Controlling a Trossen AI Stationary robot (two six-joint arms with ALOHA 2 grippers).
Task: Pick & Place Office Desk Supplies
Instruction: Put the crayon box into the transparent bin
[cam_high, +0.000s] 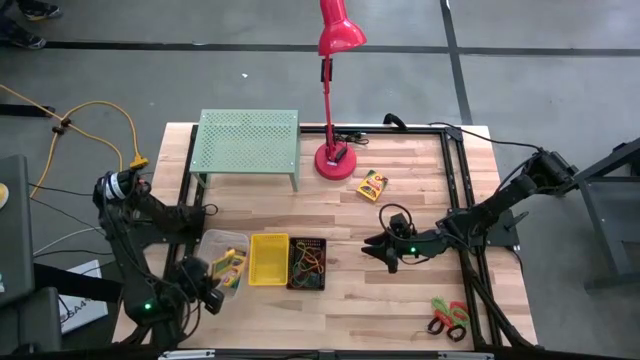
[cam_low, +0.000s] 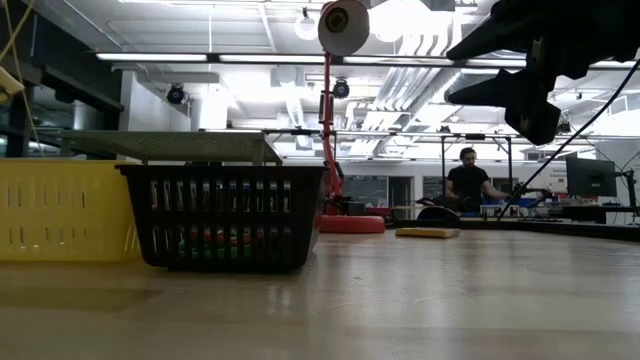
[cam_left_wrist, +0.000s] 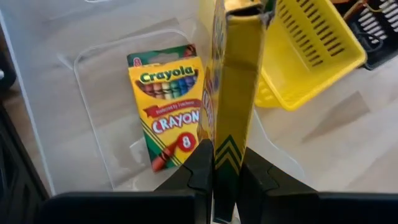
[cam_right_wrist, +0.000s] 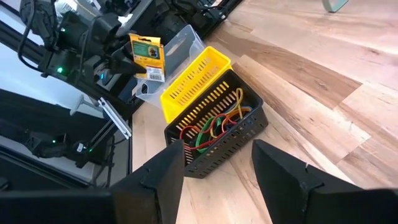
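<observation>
Lower left of the high view, our left hand (cam_left_wrist: 214, 168) pinches a yellow cardboard crayon box (cam_left_wrist: 236, 93) over the clear plastic bin (cam_high: 213, 243), ready to drop; our right hand (cam_high: 383, 252) waits centre-right, spread.

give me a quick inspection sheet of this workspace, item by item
surface: wooden table, bare in the middle
job's things: one crayon box lying in the clear bin; second box held upright over it; third box near the lamp; yellow bin empty; mesh bin holding loops; scissors at the front right
clutter: red lamp, green rack
grippers: left gripper shut on the second box; right gripper open, mid-table, off the surface
cables: yellow cable on the floor to the left
surroundings: person at a far desk
</observation>
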